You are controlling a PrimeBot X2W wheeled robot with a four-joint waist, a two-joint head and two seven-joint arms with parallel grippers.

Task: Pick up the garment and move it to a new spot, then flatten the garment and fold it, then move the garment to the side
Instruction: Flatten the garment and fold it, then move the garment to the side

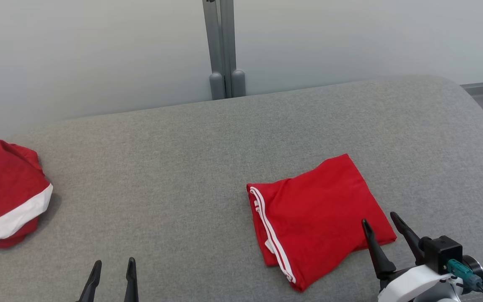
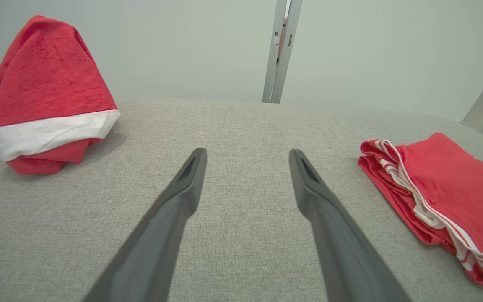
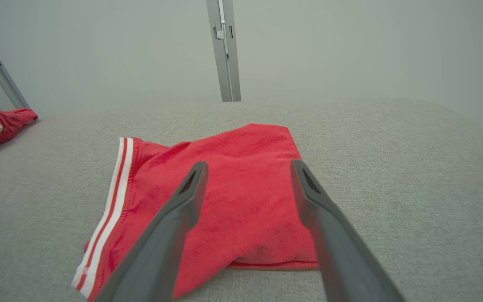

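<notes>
In my right wrist view, the folded red garment (image 3: 245, 197) lies on the counter (image 3: 392, 167) under the right gripper (image 3: 248, 162), fingers spread and empty; head view adds the left gripper (image 1: 114, 261), low, equally released.

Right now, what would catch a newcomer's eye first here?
A folded red garment lies right of centre on the grey surface, the open right claw poised at its near edge. A red-and-white heap sits at the far left, and the left claw is open, empty.

The left gripper (image 2: 247, 157) hangs spread over the grey surface (image 2: 241, 126), between a bunched red garment (image 2: 48, 84) and a folded one (image 2: 447, 184).
</notes>
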